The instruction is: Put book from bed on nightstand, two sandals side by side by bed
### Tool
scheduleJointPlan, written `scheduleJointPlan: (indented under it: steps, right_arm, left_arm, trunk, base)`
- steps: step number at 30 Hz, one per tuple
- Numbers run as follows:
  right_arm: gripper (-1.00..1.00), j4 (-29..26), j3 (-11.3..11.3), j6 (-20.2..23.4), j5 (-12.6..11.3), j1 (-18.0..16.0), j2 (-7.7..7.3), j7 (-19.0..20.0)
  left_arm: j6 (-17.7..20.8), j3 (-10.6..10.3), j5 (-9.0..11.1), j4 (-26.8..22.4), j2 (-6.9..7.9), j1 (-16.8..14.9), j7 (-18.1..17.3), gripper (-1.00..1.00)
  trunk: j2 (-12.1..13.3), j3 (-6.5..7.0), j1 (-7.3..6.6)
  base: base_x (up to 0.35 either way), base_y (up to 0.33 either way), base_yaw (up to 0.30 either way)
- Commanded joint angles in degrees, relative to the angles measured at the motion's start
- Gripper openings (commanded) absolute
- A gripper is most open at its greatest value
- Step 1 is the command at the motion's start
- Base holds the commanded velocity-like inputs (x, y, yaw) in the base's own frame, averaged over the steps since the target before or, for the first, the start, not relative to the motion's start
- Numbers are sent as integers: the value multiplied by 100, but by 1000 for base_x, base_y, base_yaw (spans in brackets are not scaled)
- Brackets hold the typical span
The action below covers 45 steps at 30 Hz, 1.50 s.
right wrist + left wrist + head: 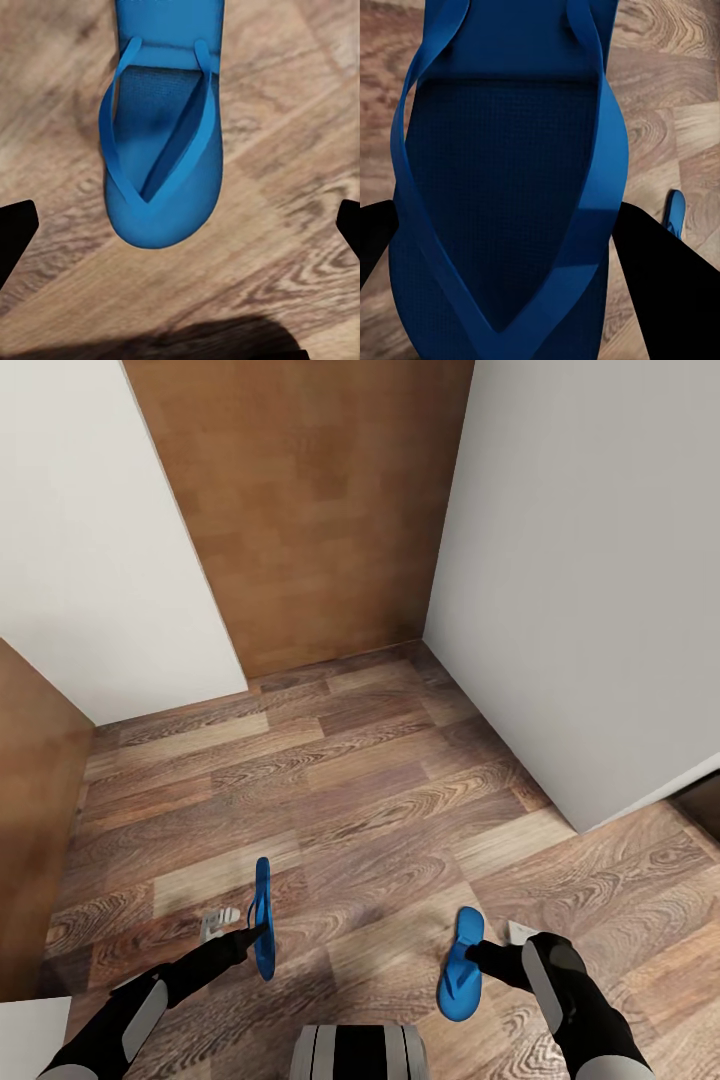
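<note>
Left gripper [252,933] fingers pinch one blue sandal [262,918] on edge, sole between them. Right gripper [478,952] fingers are spread; the second sandal [460,965] sits ahead of them over the wood-plank floor [380,800], grip unclear.

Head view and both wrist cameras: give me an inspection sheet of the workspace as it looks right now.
Surface: wood-plank floor, bare ahead of the robot.
Job's things: left sandal raised on edge; right sandal flat, strap side up, apparently on the floor.
Clutter: nothing seen.
Grippers: left gripper closed on the left sandal; right gripper open, fingers spread wide, right sandal just ahead of it.
Cables: nothing seen.
Surroundings: white walls and a brown door close ahead.
</note>
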Motion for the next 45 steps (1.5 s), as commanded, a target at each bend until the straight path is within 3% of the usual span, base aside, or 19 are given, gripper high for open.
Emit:
scheduleJointPlan:
  steps: [1,11,29,45]
  right_arm:
    - [100,-4,-12,23,-36,-3,2,-13]
    - [100,12,7,-34,2,-4,12,-12]
    - [100,-5,34,-1154,60,-3,9,-13]
    - [100,-196,70,-1220,55,-7,47,-13]
  left_arm:
    - [59,8,48,1,0,-2,-23,-100]
    - [59,7,48,4,-5,-2,-18,-100]
    - [59,8,56,1,-1,-2,-31,-100]
    - [59,8,57,1,-6,-2,-32,-100]
  trunk:
    - [-1,-4,-1]
    - [-1,-4,-1]
    - [-1,-4,-1]
    - [-1,-4,-1]
  base:
    - [0,0,0]
    - [0,0,0]
    - [0,0,0]
    - [0,0,0]
